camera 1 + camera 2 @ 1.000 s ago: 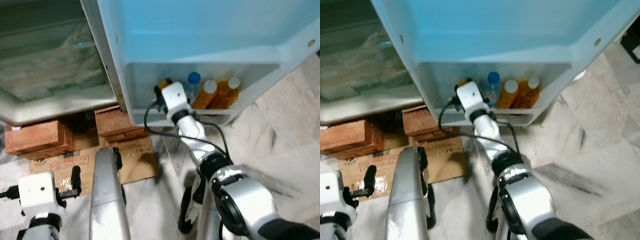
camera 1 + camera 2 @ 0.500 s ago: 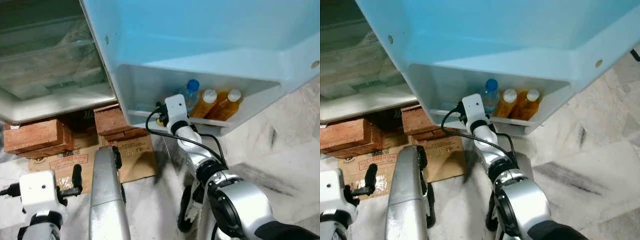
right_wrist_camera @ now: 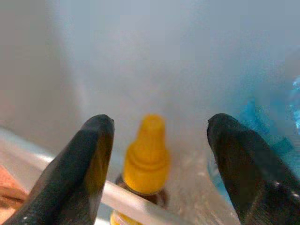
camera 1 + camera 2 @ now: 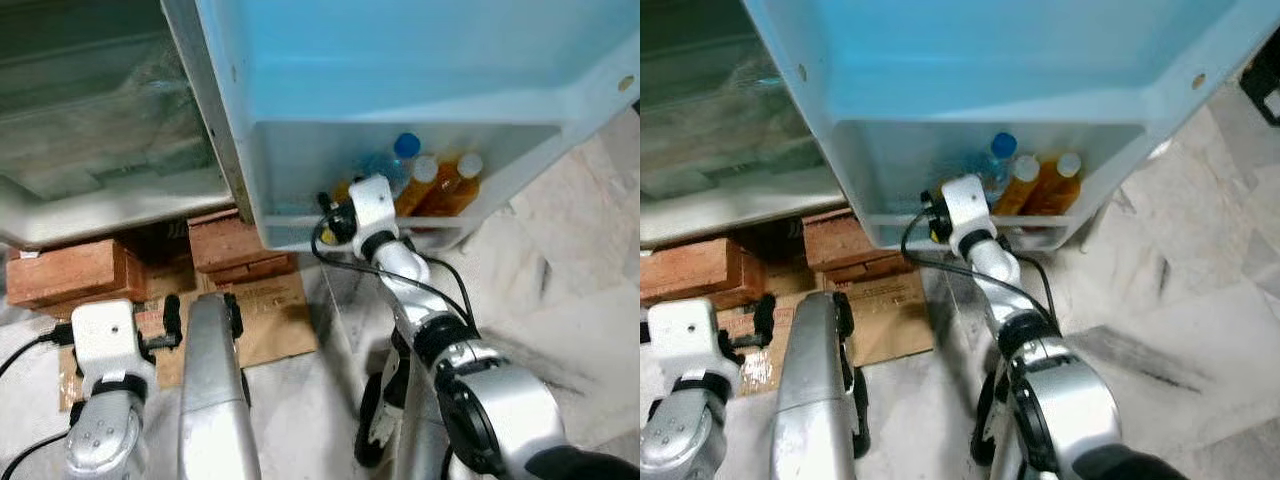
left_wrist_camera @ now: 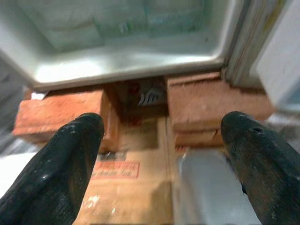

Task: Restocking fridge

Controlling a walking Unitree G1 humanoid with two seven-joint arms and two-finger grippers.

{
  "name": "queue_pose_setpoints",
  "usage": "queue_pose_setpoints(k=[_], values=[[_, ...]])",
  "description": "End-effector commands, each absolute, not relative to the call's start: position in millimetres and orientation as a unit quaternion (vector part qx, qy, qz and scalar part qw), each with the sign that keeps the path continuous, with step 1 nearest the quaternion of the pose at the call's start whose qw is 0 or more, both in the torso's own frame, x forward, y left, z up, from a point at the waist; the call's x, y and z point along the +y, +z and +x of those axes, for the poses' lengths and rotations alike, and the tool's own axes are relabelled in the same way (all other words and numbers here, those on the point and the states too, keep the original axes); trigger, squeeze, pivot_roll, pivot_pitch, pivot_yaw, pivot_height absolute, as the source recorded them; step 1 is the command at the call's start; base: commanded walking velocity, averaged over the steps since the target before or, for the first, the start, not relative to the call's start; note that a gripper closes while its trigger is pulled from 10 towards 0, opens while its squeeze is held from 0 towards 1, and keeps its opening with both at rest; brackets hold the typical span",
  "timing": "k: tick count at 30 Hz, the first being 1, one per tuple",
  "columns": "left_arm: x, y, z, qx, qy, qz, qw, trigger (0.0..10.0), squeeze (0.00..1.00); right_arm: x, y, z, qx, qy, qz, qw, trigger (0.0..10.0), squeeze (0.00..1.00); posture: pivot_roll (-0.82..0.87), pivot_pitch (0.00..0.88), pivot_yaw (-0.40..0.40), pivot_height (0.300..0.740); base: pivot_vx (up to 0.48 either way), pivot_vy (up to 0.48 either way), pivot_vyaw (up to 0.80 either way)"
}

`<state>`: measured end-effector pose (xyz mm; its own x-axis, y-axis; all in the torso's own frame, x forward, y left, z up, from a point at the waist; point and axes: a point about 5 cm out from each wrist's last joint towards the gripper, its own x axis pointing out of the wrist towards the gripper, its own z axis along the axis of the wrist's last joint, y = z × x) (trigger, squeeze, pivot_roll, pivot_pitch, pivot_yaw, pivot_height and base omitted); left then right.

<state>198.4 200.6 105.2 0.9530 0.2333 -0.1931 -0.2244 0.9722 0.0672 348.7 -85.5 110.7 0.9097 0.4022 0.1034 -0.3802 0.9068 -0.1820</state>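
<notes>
A yellow-capped bottle (image 3: 144, 161) is standing in the fridge door shelf (image 4: 300, 225), sitting between the spread, empty fingers of the right gripper (image 3: 159, 164), untouched. A blue-capped bottle (image 4: 397, 160) and two orange bottles (image 4: 440, 185) are standing alongside. The left gripper (image 5: 161, 164) is hanging open over cardboard (image 5: 136, 187) and bricks (image 5: 61, 115) propping the fridge on a marble floor (image 4: 560, 260).

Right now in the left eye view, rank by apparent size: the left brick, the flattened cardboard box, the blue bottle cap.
1. Cardboard box, though the arm hides part of it.
2. Left brick.
3. Blue bottle cap, smallest by far.
</notes>
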Motion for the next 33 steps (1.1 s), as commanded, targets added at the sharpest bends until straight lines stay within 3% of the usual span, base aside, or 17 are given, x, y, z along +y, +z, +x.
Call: queue_pose_setpoints(k=[1,8,12,18,33], values=[[199,97,206,0.104,0.114,0.023,0.988,10.0,0.0,-95,118,337,-0.113,0.215,-0.069,0.968,10.0,1.0,0.12,0.116,-0.073,0.511,0.0,0.0,0.0],[195,93,220,0.094,0.103,0.022,0.99,10.0,0.0,-92,110,313,-0.112,0.248,-0.056,0.961,10.0,1.0,0.09,0.059,-0.064,0.511,0.0,0.0,0.0],[187,93,231,0.077,0.083,0.017,0.993,10.0,0.0,-103,110,294,-0.103,0.263,-0.039,0.958,10.0,1.0,0.07,0.007,-0.047,0.511,0.0,0.0,0.0],[184,88,232,0.077,0.069,0.021,0.994,10.0,0.0,-119,101,277,-0.073,0.24,-0.035,0.967,10.0,1.0,0.06,0.0,-0.041,0.511,0.0,0.0,0.0],[180,84,236,0.067,0.066,0.023,0.995,10.0,0.0,-121,111,275,-0.062,0.237,-0.036,0.969,10.0,1.0,0.05,0.0,-0.045,0.511,0.0,0.0,0.0]])
